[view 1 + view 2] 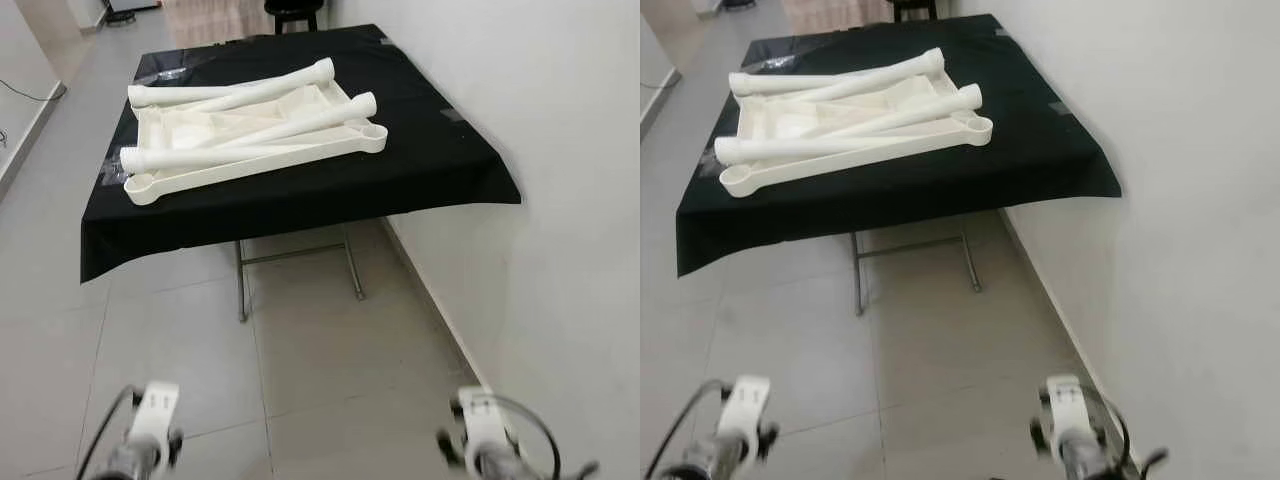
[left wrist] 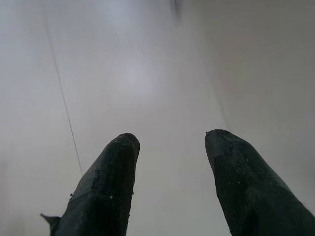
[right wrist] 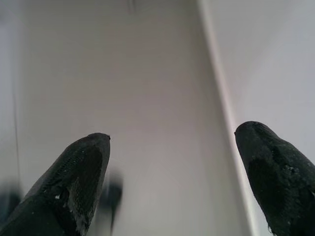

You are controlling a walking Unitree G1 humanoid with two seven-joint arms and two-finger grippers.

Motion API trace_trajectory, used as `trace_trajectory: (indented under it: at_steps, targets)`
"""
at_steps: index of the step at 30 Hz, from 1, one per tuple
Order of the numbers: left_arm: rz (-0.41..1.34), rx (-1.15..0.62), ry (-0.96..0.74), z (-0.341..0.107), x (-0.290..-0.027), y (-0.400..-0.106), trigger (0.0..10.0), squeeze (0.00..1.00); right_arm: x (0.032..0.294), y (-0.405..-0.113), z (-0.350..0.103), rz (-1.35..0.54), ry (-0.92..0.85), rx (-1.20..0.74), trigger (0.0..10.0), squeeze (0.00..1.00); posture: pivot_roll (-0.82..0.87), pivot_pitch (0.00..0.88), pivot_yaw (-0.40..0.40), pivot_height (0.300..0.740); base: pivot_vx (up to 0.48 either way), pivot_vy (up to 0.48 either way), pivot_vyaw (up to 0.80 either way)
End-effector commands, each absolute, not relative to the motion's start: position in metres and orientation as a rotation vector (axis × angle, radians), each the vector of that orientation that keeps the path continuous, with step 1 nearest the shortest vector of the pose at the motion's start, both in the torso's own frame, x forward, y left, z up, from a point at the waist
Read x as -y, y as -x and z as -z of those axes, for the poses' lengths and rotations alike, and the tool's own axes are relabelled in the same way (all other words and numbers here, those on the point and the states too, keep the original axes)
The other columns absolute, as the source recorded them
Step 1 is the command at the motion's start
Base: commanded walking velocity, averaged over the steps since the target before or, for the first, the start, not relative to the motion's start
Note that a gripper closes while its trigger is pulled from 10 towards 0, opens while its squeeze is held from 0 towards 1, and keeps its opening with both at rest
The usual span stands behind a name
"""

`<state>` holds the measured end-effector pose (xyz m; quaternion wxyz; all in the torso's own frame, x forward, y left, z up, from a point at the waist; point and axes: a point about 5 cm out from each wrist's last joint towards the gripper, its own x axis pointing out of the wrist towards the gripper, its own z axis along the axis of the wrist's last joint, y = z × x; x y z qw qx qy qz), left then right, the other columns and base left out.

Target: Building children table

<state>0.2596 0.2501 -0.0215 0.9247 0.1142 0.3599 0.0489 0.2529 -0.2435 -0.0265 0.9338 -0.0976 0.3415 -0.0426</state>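
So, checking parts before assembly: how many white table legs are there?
4 white plastic tube legs lie across the upturned white tabletop: two far, two near. More may be hidden.

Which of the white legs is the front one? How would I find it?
Look at the black table by the wall. A white tabletop lies on it with four legs on top. The front leg lies along the edge nearest the robot, its wide end pointing left.
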Motion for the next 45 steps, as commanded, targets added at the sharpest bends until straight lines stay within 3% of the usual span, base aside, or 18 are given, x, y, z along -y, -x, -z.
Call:
trace_trajectory:
  at_steps: [1,2,3,4,8,11,13,17,29,34,45]
  targets:
    - [-0.102,-0.692,-0.228,0.014,-0.255,-0.265,10.0,0.0,0.24,-0.259,0.021,0.049,0.212,-0.647,10.0,0.0,-0.05,0.096,0.021,0.74,0.0,0.0,0.0]
    - [-0.083,-0.567,-0.219,-0.005,-0.25,-0.285,10.0,0.0,0.233,-0.276,0.003,-0.011,0.203,-0.528,10.0,0.0,-0.06,0.082,0.027,0.74,0.0,0.0,0.0]
    - [-0.083,-0.567,-0.219,-0.005,-0.25,-0.285,10.0,0.0,0.233,-0.276,0.003,-0.011,0.203,-0.528,10.0,0.0,-0.06,0.082,0.027,0.74,0.0,0.0,0.0]
    - [-0.049,-0.379,-0.2,-0.036,-0.238,-0.311,10.0,0.0,0.221,-0.297,-0.028,-0.106,0.18,-0.356,10.0,0.0,-0.07,0.07,0.032,0.74,0.0,0.0,0.0]
    - [0.014,-0.223,-0.214,-0.062,-0.216,-0.327,10.0,0.0,0.205,-0.306,-0.056,-0.2,0.144,-0.219,10.0,0.0,-0.07,0.048,0.026,0.74,0.0,0.0,0.0]
    - [0.146,-0.046,-0.197,-0.088,-0.176,-0.324,10.0,0.0,0.181,-0.307,-0.088,-0.311,0.099,-0.082,10.0,0.0,-0.07,0.049,0.017,0.74,0.0,0.0,0.0]
    - [0.159,-0.027,-0.186,-0.091,-0.172,-0.325,10.0,0.0,0.178,-0.308,-0.092,-0.322,0.098,-0.068,10.0,0.0,-0.07,0.049,0.017,0.74,0.0,0.0,0.0]
    - [0.312,0.06,-0.113,-0.101,-0.132,-0.302,10.0,0.0,0.153,-0.3,-0.121,-0.424,0.11,0.078,10.0,0.0,-0.06,0.048,0.002,0.74,0.0,0.0,0.0]
    - [0.221,0.05,-0.017,-0.107,-0.136,-0.297,10.0,0.0,0.152,-0.318,-0.133,-0.4,0.114,0.097,10.0,0.0,-0.03,0.0,0.014,0.74,0.0,0.0,0.0]
    - [0.253,0.052,-0.02,-0.113,-0.128,-0.303,10.0,0.0,0.161,-0.329,-0.146,-0.347,0.079,0.111,10.0,0.0,-0.05,0.0,0.029,0.74,0.291,0.0,0.72]
    - [0.279,0.096,-0.031,-0.136,-0.118,-0.321,10.0,0.0,0.171,-0.337,-0.16,-0.284,0.076,0.146,10.0,0.0,-0.07,0.0,0.019,0.74,0.375,0.0,0.0]
